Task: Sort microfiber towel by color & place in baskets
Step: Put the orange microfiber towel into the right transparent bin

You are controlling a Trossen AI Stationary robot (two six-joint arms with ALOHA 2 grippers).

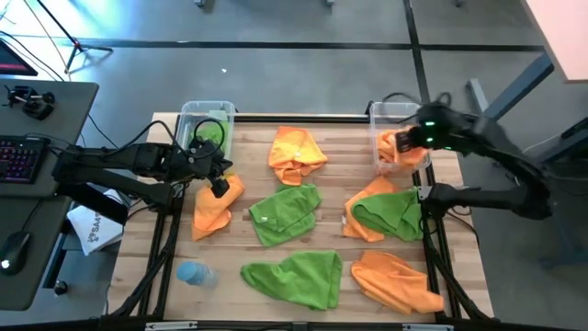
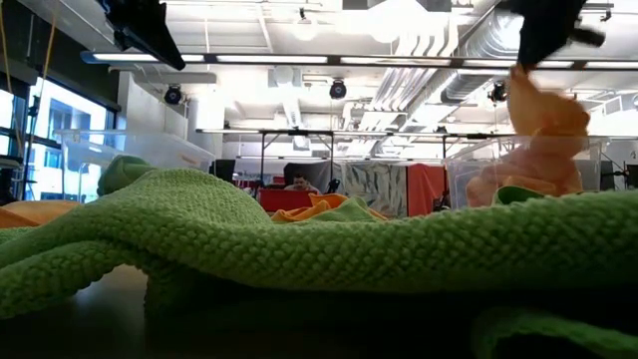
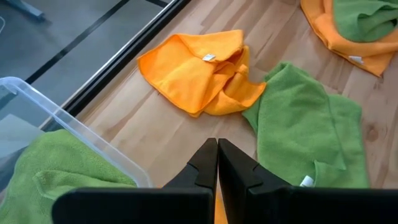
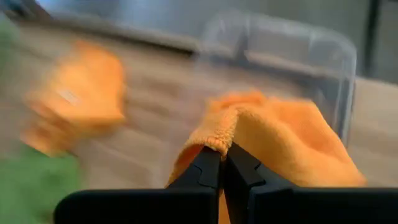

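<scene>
Right fingers are clamped on an orange towel hanging just above the right basket, which lies directly beneath. Left fingers, pressed together, hang empty above another orange towel beside the green-filled left basket

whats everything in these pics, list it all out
orange towels: five, orange, four loose on the table, one in the right gripper
green towels: four, green, one in the left basket, three on the table
baskets: two, clear, far edge of the table, left and right
bottle: one, pale blue, near left corner
table: one, wooden
keyboard: one, dark, desk left of the table
left gripper: shut, empty, beside the left basket
right gripper: shut on an orange towel at the right basket
</scene>
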